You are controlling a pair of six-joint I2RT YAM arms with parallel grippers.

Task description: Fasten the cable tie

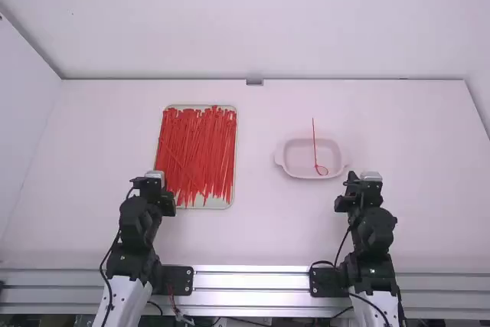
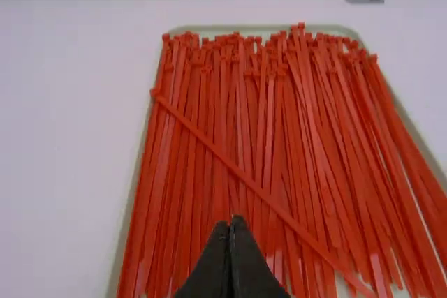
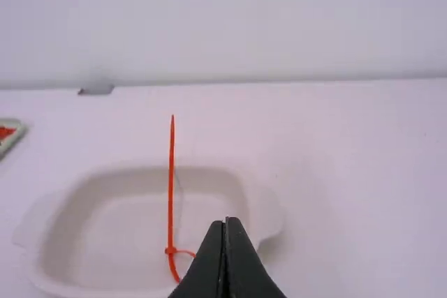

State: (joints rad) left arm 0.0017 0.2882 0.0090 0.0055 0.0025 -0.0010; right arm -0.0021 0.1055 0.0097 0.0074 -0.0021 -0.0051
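Many loose red cable ties (image 1: 197, 155) (image 2: 279, 144) lie heaped on a flat tray (image 1: 233, 189) left of the table's middle. One red tie (image 1: 315, 151) (image 3: 170, 193), closed into a small loop at its near end, lies in a white dish (image 1: 295, 160) (image 3: 91, 214) with its tail sticking out over the far rim. My left gripper (image 1: 153, 183) (image 2: 230, 225) is shut with nothing in it, above the tray's near edge. At the near side of the dish my right gripper (image 1: 360, 181) (image 3: 225, 222) is also shut and holds nothing.
The white table (image 1: 383, 112) runs back to a wall with a small grey fitting (image 1: 254, 81) at its far edge. Bare table surrounds the tray and the dish. An aluminium rail (image 1: 245, 281) carries both arm bases at the near edge.
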